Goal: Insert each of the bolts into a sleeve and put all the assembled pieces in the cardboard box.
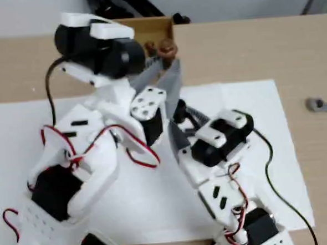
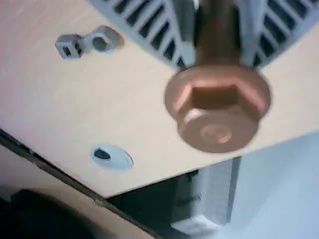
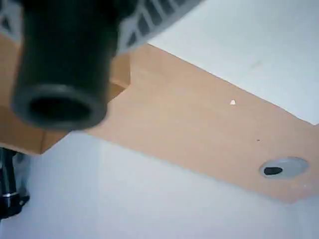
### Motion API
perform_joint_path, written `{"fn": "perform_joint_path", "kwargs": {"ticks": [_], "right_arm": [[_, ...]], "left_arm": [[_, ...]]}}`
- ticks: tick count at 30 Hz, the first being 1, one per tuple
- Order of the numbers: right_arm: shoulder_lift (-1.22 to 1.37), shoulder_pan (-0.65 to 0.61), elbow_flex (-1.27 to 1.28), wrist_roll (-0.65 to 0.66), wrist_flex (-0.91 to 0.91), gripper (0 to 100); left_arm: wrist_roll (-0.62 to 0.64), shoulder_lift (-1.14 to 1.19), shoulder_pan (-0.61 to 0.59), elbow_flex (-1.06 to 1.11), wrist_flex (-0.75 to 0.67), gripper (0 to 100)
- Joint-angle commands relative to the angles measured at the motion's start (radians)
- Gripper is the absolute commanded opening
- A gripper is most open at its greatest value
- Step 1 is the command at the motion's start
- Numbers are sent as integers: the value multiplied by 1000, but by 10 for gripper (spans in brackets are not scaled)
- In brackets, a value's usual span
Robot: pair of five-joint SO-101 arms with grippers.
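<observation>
Wooden bench (image 1: 242,51) carries a copper bolt (image 2: 218,107), pinched in the left gripper (image 2: 217,50) at the cardboard box (image 1: 152,26) edge; black sleeve (image 3: 60,84) clamped in the right gripper (image 3: 75,20) nearby, open white sheet (image 1: 253,133) beyond

light: bright, even, diffuse | shadows: faint, soft beneath arms (image 1: 99,160) on white sheet (image 1: 251,100)

Bolt (image 2: 217,107): head blurred; shank clamped between jaws of left gripper (image 2: 217,50), cut by picture edge. Sleeve (image 3: 60,74): blurred; rear end between jaws of right gripper (image 3: 75,25), cut off. Cardboard box (image 1: 156,27): beyond jaws, largely hidden behind arm.
</observation>
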Motion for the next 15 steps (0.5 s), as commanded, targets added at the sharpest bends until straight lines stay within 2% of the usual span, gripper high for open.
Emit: {"fn": "perform_joint_path", "kwargs": {"ticks": [1,6,15], "right_arm": [[-13,8,-8,6,-27,4],[-13,7,-8,6,-27,4],[-15,7,-9,-40,-22,4]], "left_arm": [[6,-3,5,-7,-28,5],[0,-2,71,59,-35,5],[-25,-5,63,122,-84,5]]}}
